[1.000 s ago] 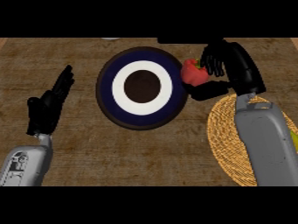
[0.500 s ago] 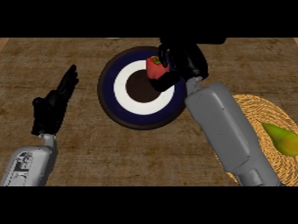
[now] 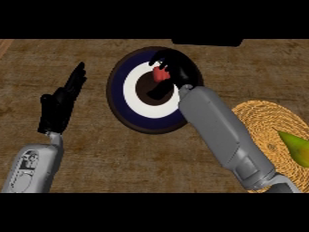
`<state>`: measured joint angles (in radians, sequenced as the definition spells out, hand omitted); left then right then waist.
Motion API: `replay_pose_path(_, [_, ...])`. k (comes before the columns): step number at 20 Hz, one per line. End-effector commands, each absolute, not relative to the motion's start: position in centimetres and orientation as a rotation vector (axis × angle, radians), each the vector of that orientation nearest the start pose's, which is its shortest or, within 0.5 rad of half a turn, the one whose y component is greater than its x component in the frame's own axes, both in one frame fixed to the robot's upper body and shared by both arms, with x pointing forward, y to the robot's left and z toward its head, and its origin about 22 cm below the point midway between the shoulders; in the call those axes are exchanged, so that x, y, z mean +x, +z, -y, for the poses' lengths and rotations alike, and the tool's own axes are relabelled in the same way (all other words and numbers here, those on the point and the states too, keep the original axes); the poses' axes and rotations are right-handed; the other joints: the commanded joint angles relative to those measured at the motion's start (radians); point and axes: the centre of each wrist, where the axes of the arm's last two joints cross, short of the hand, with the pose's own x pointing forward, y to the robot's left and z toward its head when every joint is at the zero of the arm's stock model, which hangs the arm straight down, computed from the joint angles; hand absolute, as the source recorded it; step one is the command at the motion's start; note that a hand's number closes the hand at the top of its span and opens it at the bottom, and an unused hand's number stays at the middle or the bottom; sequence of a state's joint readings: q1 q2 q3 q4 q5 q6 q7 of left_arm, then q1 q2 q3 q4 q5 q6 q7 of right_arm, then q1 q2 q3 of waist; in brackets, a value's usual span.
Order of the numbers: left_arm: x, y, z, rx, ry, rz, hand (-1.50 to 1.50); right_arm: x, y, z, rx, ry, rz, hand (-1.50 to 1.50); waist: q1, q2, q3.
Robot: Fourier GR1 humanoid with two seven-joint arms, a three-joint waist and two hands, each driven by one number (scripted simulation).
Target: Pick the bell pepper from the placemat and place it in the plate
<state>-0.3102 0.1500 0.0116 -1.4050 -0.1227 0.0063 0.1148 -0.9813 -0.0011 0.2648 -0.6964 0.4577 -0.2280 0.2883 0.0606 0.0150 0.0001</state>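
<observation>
R hand (image 3: 173,72) curling round bell pepper (image 3: 160,74), hovering directly over plate (image 3: 120,97) centre; L hand (image 3: 60,102) resting open, far.

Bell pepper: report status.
Right hand curled on bell pepper, over plate centre. Left hand open, resting left. Pear on placemat; nothing blocking.

Right hand (image 3: 172,72) hides most of bell pepper (image 3: 160,74) & part of plate (image 3: 131,90); placemat (image 3: 263,118) cut off at right edge.
</observation>
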Motion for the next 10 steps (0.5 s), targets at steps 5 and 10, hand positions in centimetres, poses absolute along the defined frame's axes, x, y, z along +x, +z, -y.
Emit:
replay_pose_path(5, [30.9,4.6,-23.5,0.152,-0.277,1.576,0.0,40.8,6.9,5.8,-0.329,0.6,1.526,-1.5,0.024,0.002,0.001])
replay_pose_path(10, [31.0,3.3,-24.1,0.192,-0.262,1.569,0.0,40.9,7.5,6.9,-0.242,0.326,1.615,-1.5,-0.025,-0.006,0.0])
